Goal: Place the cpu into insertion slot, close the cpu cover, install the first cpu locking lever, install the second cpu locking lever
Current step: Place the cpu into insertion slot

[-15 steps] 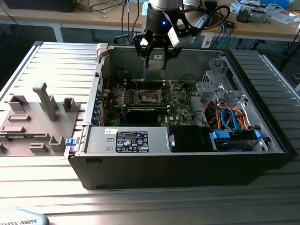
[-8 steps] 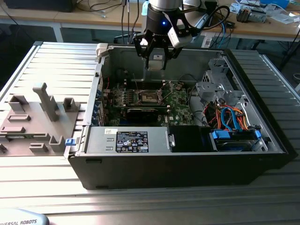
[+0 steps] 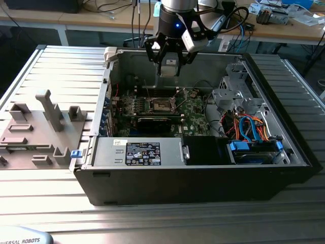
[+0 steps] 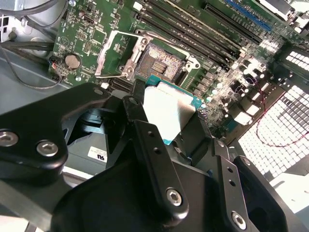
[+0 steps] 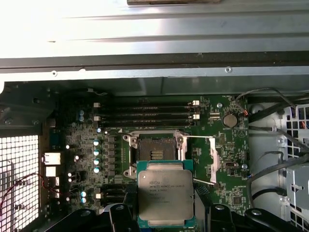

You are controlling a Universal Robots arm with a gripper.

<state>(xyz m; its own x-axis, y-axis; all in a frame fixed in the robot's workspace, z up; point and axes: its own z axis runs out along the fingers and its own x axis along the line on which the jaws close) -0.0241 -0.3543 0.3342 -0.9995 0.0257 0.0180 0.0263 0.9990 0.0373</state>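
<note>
Dull silver metal tops the cpu, which is clamped between the black fingers of the gripper. The fingers pinch it on two opposite edges, and its flat face is level with the board.

Location: the cpu hangs in the air over the slot and does not touch it. In the exterior view the gripper sits well above the slot, near the height of the case rim.

Slot condition: its dark contact field is open and exposed inside the silver rim, with nothing seated in it.

Cover: lifted off the slot and standing tilted at one side of it, so the green board shows through its cut-out middle.

Surroundings: long black memory sockets run just beside the slot. A round coin cell lies near it on the cover's side.
</note>
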